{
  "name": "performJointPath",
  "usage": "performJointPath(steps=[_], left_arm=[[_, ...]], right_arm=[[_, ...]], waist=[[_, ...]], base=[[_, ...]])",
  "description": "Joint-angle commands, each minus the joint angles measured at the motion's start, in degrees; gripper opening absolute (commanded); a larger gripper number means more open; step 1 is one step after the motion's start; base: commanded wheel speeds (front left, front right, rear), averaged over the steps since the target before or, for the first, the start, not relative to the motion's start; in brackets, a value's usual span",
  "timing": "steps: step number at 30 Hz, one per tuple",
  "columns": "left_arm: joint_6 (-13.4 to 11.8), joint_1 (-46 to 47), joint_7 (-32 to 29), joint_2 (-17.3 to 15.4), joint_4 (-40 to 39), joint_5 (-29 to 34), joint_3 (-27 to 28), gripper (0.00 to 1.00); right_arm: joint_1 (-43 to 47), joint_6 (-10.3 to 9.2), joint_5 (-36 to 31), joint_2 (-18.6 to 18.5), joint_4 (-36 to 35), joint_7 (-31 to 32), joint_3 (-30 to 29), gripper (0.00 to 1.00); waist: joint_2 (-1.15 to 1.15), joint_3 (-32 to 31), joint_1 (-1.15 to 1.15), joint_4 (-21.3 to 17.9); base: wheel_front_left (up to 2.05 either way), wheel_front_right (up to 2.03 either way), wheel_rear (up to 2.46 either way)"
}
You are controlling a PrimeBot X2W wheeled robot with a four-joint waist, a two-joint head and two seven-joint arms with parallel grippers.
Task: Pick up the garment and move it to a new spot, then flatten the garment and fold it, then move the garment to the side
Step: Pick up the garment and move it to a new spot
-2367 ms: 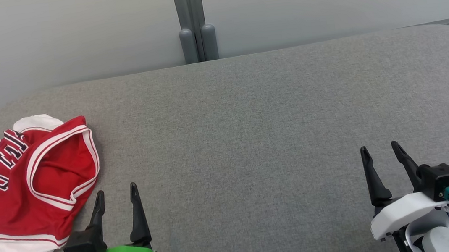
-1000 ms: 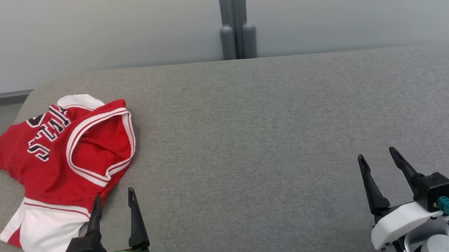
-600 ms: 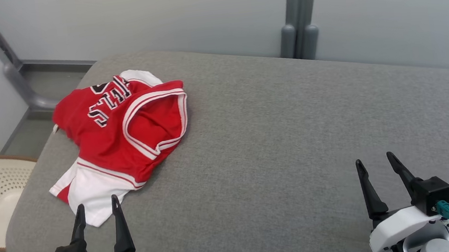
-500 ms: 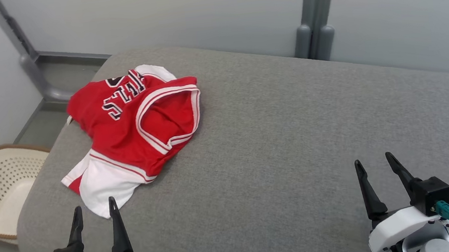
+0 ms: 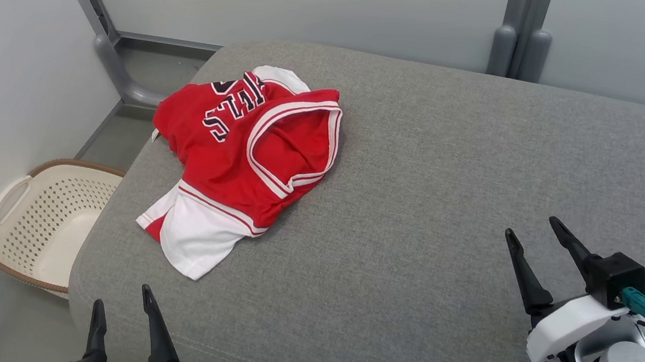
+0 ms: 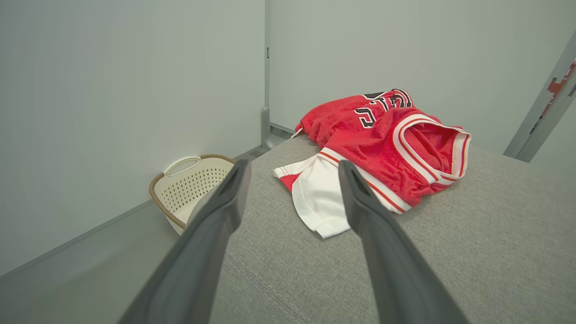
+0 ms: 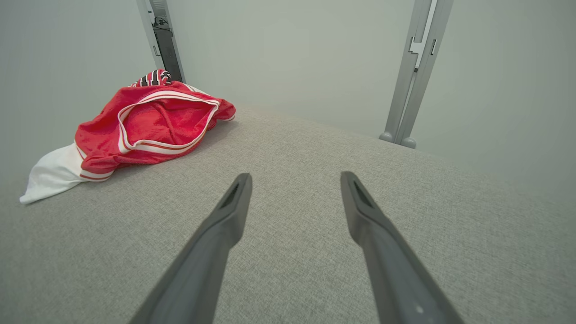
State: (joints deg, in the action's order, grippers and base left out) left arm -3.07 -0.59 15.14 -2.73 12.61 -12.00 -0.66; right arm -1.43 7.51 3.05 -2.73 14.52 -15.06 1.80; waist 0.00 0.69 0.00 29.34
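Observation:
A red sports jersey with white trim, black lettering and a white lower part lies crumpled near the far left corner of the grey padded surface. It also appears in the left wrist view as the jersey and in the right wrist view as the jersey. My left gripper hangs open at the surface's near left edge, short of the garment, empty. My right gripper stands open over the near right part, far from the jersey. The left gripper and right gripper hold nothing.
A cream perforated laundry basket with a brown rim sits on the floor left of the surface, also seen as the basket. Grey wall panels and posts stand behind. The surface's left edge drops to the floor.
The head camera has turned left, so the jersey now sits further right in the picture and the basket and floor have come into view. Both grippers stay open.

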Motion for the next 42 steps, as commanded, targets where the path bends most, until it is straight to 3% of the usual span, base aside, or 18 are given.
performJointPath(steps=[1,7,12,18,25,33,39,42], left_arm=[[-0.2,0.1,0.0,-0.3,0.0,-0.7,0.1,1.0],[0.1,2.2,0.0,-0.3,1.1,-0.9,0.0,1.0],[2.4,7.4,0.0,-0.3,4.9,-2.2,0.4,1.0],[6.7,20.4,0.0,-0.9,18.3,-5.4,2.9,1.0],[9.7,33.7,-3.0,-4.8,34.2,-9.8,3.5,1.0],[10.4,41.9,-7.7,-9.7,42.8,-14.1,3.9,1.0],[10.5,44.4,-11.4,-13.9,46.8,-15.0,3.2,1.0],[8.8,45.0,-12.4,-15.8,49.0,-14.2,3.1,1.0]], right_arm=[[-0.1,-0.04,-0.3,-0.3,-0.3,-0.2,0.0,1.0],[-0.3,-0.04,-0.8,-0.3,-0.1,-0.2,0.1,1.0],[-0.9,-0.04,-2.0,-0.3,-0.5,-0.2,0.4,1.0],[-2.4,-0.04,-4.6,-0.3,-1.1,-0.2,2.0,1.0],[-4.3,-0.05,-7.3,-0.3,-2.2,-0.2,4.2,1.0],[-5.8,-0.05,-9.0,-0.3,-4.3,-0.2,6.1,1.0],[-6.2,-0.05,-8.3,-0.2,-5.6,-0.2,6.7,1.0],[-6.2,-0.05,-7.7,-0.2,-5.9,-0.2,6.9,1.0]], waist=[[0.0,0.3,0.0,0.1],[0.0,0.8,0.0,-0.9],[0.0,2.0,0.0,-2.5],[0.0,5.7,0.0,-6.9],[0.0,11.2,0.0,-14.6],[0.0,17.2,0.0,-22.8],[0.0,19.5,0.0,-26.5],[0.0,19.8,0.0,-27.6]], base=[[0.0,0.0,0.0],[0.0,0.0,0.0],[0.0,0.0,0.0],[0.0,0.0,0.0],[0.0,0.0,0.0],[0.0,0.0,0.0],[0.0,0.0,0.0],[0.0,0.0,0.0]])
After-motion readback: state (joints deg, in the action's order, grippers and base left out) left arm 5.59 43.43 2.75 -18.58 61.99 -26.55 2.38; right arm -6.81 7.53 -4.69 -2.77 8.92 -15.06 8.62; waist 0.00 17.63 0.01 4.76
